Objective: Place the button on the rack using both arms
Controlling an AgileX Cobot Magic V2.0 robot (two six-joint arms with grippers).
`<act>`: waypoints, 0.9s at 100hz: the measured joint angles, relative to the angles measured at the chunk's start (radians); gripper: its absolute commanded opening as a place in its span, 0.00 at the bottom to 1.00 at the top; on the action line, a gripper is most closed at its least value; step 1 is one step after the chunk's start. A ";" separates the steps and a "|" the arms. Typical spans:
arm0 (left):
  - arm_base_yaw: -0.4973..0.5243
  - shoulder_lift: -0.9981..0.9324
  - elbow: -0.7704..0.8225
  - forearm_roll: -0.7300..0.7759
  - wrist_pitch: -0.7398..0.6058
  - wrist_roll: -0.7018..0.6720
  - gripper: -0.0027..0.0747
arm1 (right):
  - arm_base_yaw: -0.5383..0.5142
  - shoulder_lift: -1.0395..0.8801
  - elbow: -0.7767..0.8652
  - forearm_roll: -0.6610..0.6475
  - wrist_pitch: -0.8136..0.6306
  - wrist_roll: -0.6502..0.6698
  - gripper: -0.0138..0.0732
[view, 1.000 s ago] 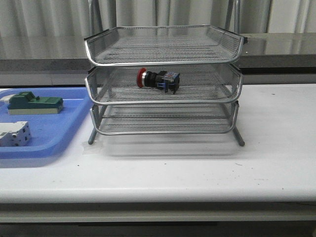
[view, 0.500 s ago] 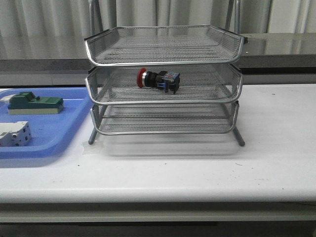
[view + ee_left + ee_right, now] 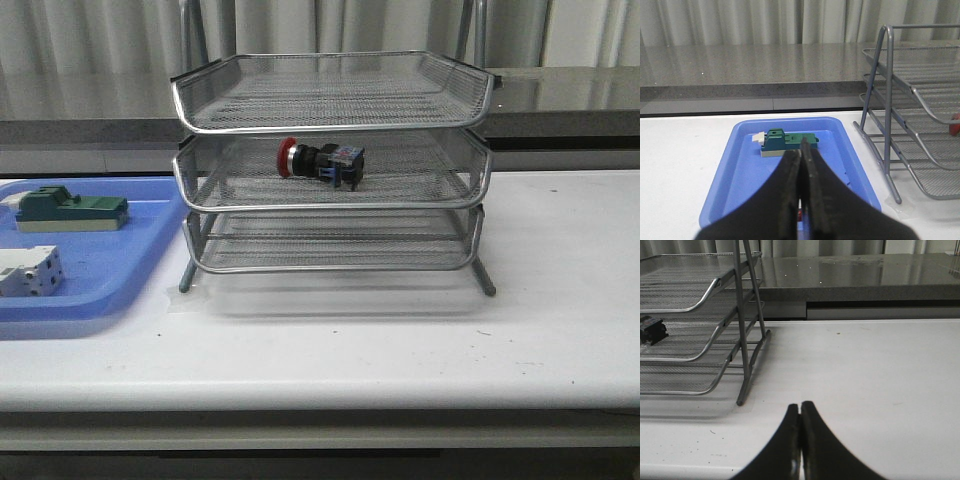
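Observation:
The button, red head to the left with black body and blue rear block, lies on its side on the middle tier of the silver wire rack. Its black end shows in the right wrist view, and a sliver of its red head in the left wrist view. My left gripper is shut and empty, held above the blue tray, well left of the rack. My right gripper is shut and empty over bare table to the right of the rack. Neither arm shows in the front view.
A blue plastic tray sits left of the rack, holding a green-topped block and a white-grey terminal block. A rack leg stands close to my right gripper. A grey counter runs behind the white table.

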 measured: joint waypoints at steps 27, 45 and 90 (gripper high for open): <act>0.000 -0.179 0.137 0.002 -0.004 -0.019 0.01 | 0.000 0.000 0.000 0.000 0.000 0.000 0.09; 0.000 -0.243 0.157 0.004 -0.016 -0.021 0.01 | 0.000 0.000 0.000 0.000 -0.002 0.000 0.09; 0.000 -0.243 0.157 0.004 -0.046 -0.025 0.01 | 0.000 0.000 0.000 0.000 -0.002 0.000 0.09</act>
